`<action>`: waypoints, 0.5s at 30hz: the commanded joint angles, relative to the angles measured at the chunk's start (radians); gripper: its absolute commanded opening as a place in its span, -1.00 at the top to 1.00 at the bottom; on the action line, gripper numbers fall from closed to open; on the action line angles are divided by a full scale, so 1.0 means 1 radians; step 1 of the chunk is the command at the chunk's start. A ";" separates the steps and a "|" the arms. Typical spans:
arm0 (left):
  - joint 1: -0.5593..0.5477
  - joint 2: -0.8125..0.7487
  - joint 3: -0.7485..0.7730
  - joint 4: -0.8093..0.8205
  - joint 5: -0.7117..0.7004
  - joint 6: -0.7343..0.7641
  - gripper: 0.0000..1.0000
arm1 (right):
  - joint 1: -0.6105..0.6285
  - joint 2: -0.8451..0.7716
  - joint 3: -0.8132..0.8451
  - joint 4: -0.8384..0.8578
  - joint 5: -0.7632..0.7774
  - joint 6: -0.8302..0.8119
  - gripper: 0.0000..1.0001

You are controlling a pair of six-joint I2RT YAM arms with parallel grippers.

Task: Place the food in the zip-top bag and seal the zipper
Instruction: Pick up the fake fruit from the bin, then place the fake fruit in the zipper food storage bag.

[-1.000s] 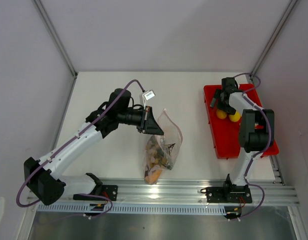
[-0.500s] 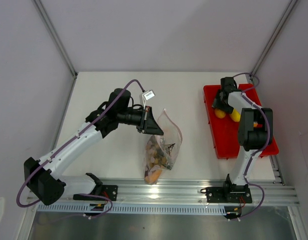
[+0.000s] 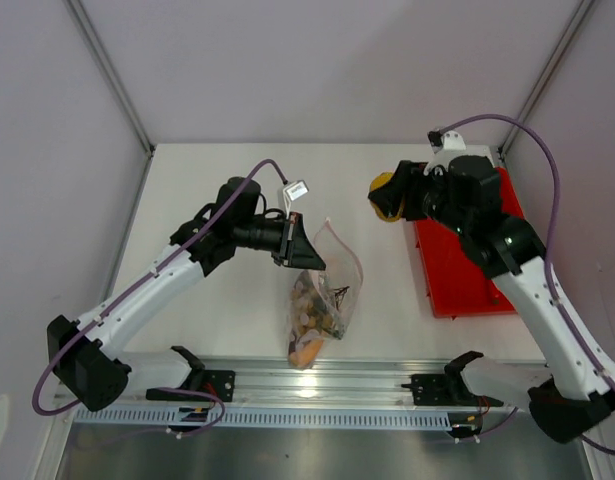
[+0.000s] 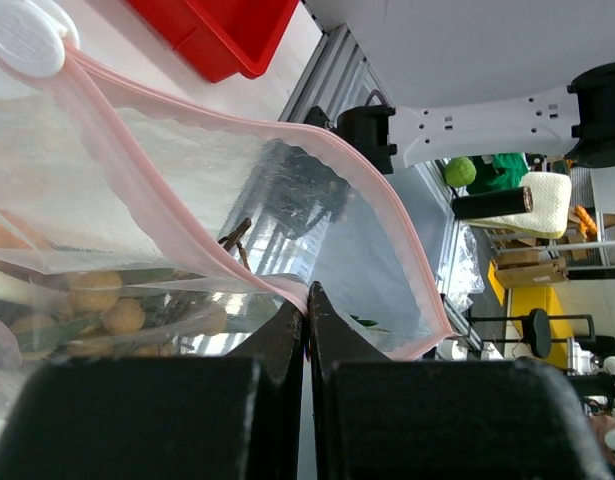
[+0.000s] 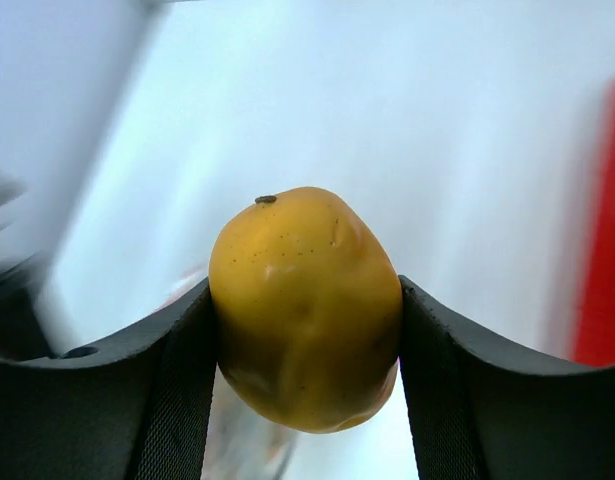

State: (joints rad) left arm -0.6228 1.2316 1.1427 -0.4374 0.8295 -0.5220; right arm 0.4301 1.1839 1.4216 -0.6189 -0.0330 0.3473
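One zip-top bag (image 3: 327, 290) lies at the centre of the top view on the white worktop (image 3: 217, 180), and the heap of food (image 3: 309, 318) inside it holds orange and olive-green pieces too tangled to count. The left gripper (image 3: 309, 258) sits at the bag's upper end. In the left wrist view its two fingers (image 4: 187, 420) are clenched flat on the pink zipper (image 4: 332, 152), and the mouth gapes beyond them. A bunch of olive-yellow grapes (image 4: 95, 293) shows through the plastic at the left of that frame.

The right gripper (image 3: 385, 196) hangs above the worktop, right of centre in the upper half of the frame, just left of the one red tray (image 3: 467, 280). Its two fingers grasp a single yellow mango (image 5: 305, 308) by its sides.
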 commanded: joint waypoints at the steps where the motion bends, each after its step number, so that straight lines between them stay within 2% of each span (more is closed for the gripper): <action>1: 0.009 -0.035 0.005 -0.006 -0.013 0.022 0.99 | 0.125 -0.088 0.005 -0.054 -0.128 0.030 0.89; 7: 0.011 -0.055 0.009 -0.015 -0.020 0.013 0.99 | 0.272 -0.144 -0.042 -0.038 -0.218 0.090 0.86; 12: 0.009 -0.084 0.015 -0.035 -0.026 0.004 0.99 | 0.372 -0.115 -0.096 0.002 -0.186 0.119 0.79; 15: 0.009 -0.098 0.022 -0.046 -0.033 0.002 0.99 | 0.423 -0.093 -0.116 0.019 -0.159 0.128 0.68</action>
State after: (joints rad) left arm -0.6212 1.1797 1.1427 -0.4835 0.7994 -0.5228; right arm 0.8131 1.0836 1.3151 -0.6353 -0.2070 0.4473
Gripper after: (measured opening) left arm 0.005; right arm 0.646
